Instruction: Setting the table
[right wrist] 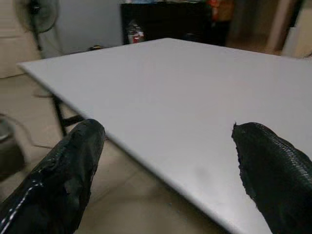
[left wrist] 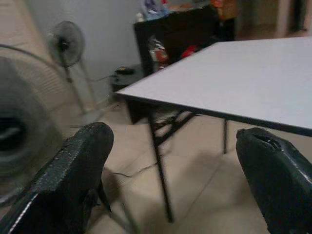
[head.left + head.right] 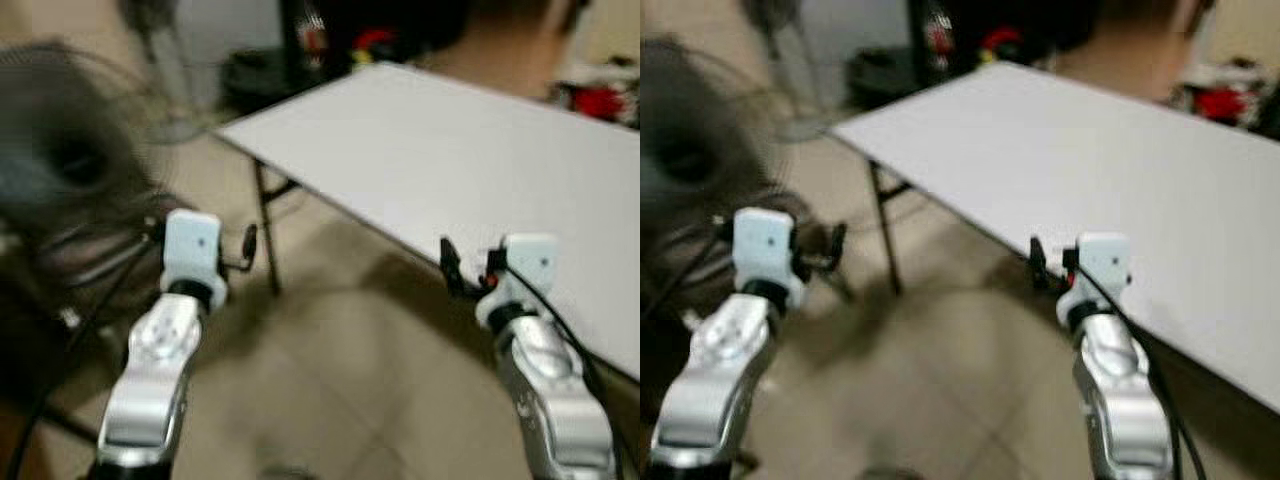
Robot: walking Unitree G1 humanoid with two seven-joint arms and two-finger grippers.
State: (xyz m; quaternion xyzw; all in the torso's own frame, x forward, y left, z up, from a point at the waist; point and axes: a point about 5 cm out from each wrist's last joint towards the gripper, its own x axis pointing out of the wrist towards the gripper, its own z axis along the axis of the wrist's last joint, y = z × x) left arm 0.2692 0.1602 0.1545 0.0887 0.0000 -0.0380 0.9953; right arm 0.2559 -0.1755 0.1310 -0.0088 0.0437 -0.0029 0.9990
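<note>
Table (image 3: 450,150) ahead, blurry; my left gripper (image 2: 170,161) and right gripper (image 1: 165,161) both raised forward, fingers spread apart, right one near table edge.

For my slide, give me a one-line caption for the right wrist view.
Right gripper open, fingers spread before the near edge of a bare white table.
</note>
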